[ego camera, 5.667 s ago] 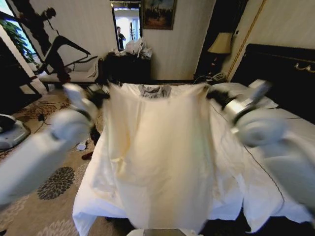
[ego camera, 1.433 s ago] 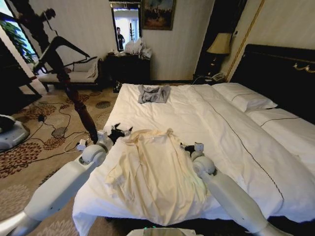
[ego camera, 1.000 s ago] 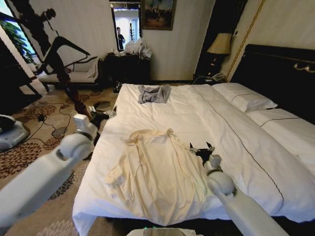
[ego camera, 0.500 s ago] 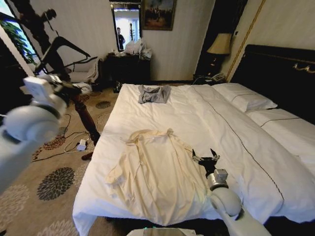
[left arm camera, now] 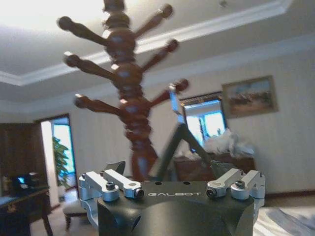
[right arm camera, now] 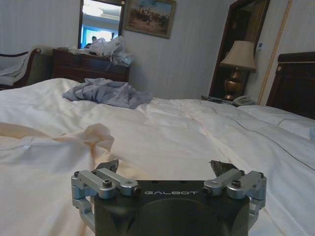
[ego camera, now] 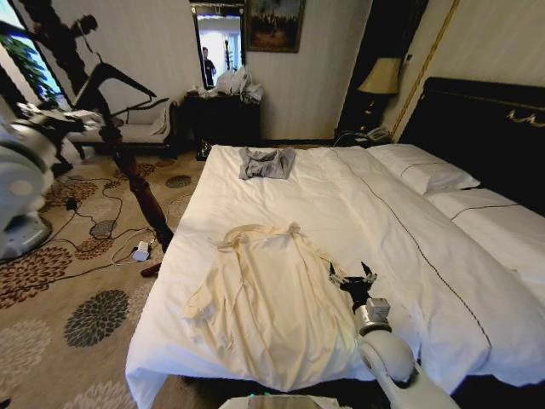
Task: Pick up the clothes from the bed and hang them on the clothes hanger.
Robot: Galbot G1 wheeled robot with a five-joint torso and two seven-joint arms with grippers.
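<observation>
I see cream shirt (ego camera: 264, 298) flat on bed (ego camera: 358, 204), lower centre of frame, long axis toward grey garment (ego camera: 266, 162). Right gripper (ego camera: 352, 277) spread, empty, just beside shirt's right edge, nearer. Left gripper (left arm camera: 172, 172) spread, far left, at coat stand (left arm camera: 128, 93).

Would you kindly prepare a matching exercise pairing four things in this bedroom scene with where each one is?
Things:
1. cream shirt
2. grey garment
3. right tool
4. left tool

Places:
A. raised over the carpet by the coat stand
B. open, low over the bed beside the shirt
C. spread flat near the bed's foot
D. crumpled at the bed's far end

Pairs: 1-C, 2-D, 3-B, 4-A
</observation>
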